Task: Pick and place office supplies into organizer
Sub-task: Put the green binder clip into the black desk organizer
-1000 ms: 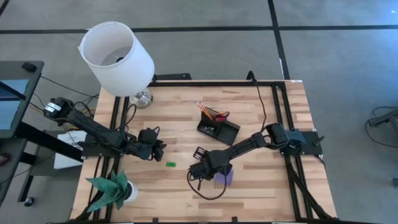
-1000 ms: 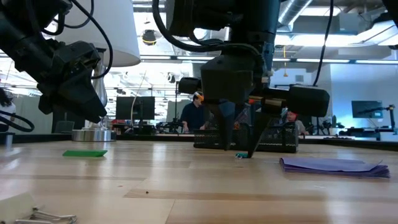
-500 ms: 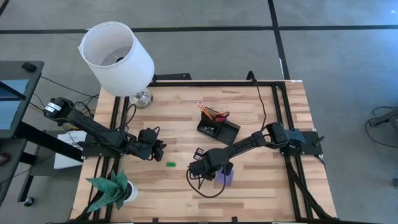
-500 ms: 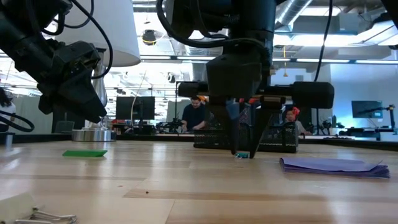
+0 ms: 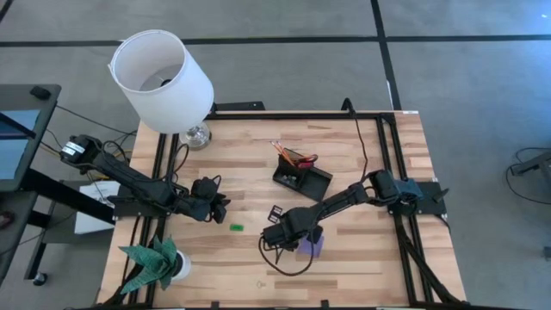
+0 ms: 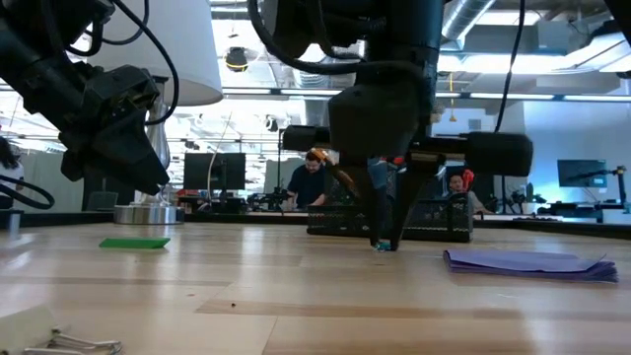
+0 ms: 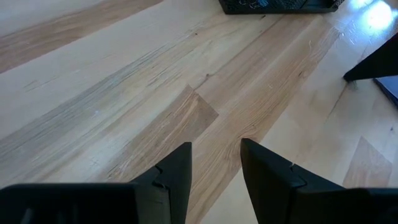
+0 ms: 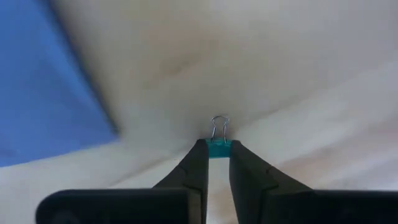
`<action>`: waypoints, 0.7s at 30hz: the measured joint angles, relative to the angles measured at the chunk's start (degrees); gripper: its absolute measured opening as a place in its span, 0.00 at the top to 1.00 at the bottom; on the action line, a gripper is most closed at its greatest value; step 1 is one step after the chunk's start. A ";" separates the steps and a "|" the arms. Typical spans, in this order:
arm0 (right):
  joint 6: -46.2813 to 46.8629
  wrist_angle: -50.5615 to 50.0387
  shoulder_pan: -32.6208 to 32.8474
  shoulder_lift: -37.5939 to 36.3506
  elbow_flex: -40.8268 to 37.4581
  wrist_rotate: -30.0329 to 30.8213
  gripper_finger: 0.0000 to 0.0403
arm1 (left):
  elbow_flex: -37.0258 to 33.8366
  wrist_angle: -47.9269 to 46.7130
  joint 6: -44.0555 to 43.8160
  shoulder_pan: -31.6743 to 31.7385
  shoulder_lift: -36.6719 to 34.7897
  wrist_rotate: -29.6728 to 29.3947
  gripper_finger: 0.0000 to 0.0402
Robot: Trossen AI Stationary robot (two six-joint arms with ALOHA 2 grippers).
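Note:
My right gripper (image 8: 218,149) stands near the table's middle front (image 5: 269,241), fingers down on the wood, shut on a tiny teal binder clip (image 6: 381,247). The purple note pad (image 5: 312,248) lies flat right beside it. A flat green piece (image 5: 236,227) lies on the table between the two arms. The black organizer (image 5: 301,178) stands behind, with red-handled scissors and orange pencils (image 5: 291,156) sticking up from it. My left gripper (image 7: 214,165) hangs open over bare wood at the left (image 5: 215,207), with nothing between its fingers. My right gripper pinches the clip's teal body (image 8: 218,148) between its two fingertips (image 8: 200,152), one on each side. The fingers come from above, pointing down. The wire handles (image 8: 219,126) stick out past the fingertips. The clip's underside sits on the table (image 6: 381,248).
A white lamp (image 5: 164,82) stands at the far left corner and a green paper plant (image 5: 155,263) at the near left. A wire clip (image 6: 69,343) lies close to the low camera. People sit in the room beyond the table.
My right gripper has shut: its fingers, spread to either side of the teal clip a second ago, have drawn together onto it. The clip has stayed on the table.

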 joint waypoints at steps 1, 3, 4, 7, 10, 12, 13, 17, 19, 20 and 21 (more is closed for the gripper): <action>0.86 0.06 -0.02 0.06 0.00 1.38 0.91 | 0.00 0.00 0.00 0.00 0.00 -0.01 0.68; 2.84 -0.50 -0.37 0.03 0.04 4.41 0.90 | 0.00 0.00 0.00 0.00 0.00 -0.01 0.68; 3.30 -1.80 -0.73 0.02 0.35 5.79 0.89 | 0.00 0.00 0.00 0.00 0.00 -0.01 0.68; 4.03 -4.97 -1.76 -0.17 2.35 8.18 0.88 | 0.00 0.00 0.00 0.00 0.00 -0.03 0.68; 4.01 -10.16 -2.97 -0.24 5.57 8.28 0.88 | 0.00 -0.02 0.00 0.00 0.00 -0.03 0.68; 4.02 -11.96 -4.17 -0.29 7.83 8.26 0.88 | 0.00 -0.02 -0.02 0.00 0.00 -0.03 0.68; 4.02 -12.78 -5.02 -0.30 8.90 8.28 0.88 | 0.00 -0.02 -0.02 0.00 0.00 -0.03 0.68; 5.52 -13.26 -9.27 -0.35 12.44 8.48 0.87 | 0.00 -0.02 -0.02 0.00 0.00 -0.03 0.68; 6.40 -12.86 -11.37 -0.39 13.05 8.48 0.87 | 0.00 -0.02 -0.02 0.00 0.00 -0.01 0.68; 6.70 -12.67 -12.22 -0.39 13.05 8.48 0.87 | 0.00 -0.04 -0.02 0.00 0.00 -0.01 0.68; 7.14 -12.67 -13.07 -0.39 13.05 8.46 0.87 | 0.00 -0.04 -0.02 0.00 0.00 -0.01 0.68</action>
